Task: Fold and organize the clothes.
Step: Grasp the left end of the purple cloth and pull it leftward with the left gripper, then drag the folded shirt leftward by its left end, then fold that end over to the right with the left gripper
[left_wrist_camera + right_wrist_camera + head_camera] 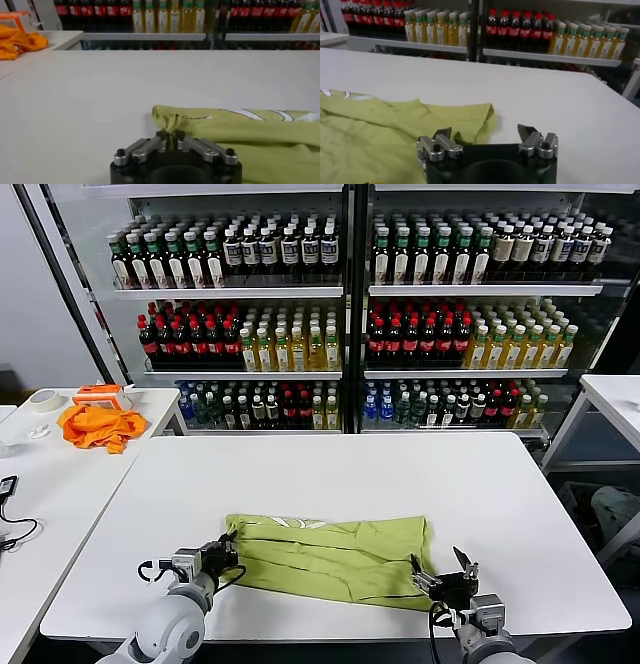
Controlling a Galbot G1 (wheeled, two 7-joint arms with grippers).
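The clothes are one light yellow-green T-shirt (330, 556), folded into a wide band and lying flat near the front edge of the white table (330, 474). My left gripper (232, 552) is at the shirt's left end, shut on a bunched pinch of the fabric edge. In the left wrist view the cloth (250, 135) rises in gathers between the closed fingers of the left gripper (170, 134). My right gripper (441, 566) hovers above the table at the shirt's right front corner with its jaws wide open. In the right wrist view the shirt's corner (380, 130) lies in front of the right gripper (483, 131), with nothing gripped.
A bright orange cloth (98, 426), a tape roll (44, 399) and an orange box (100, 392) lie on the side table at the left. Glass-fronted shelves of bottles (340, 324) stand behind the table. Another white table (615, 394) is at the right.
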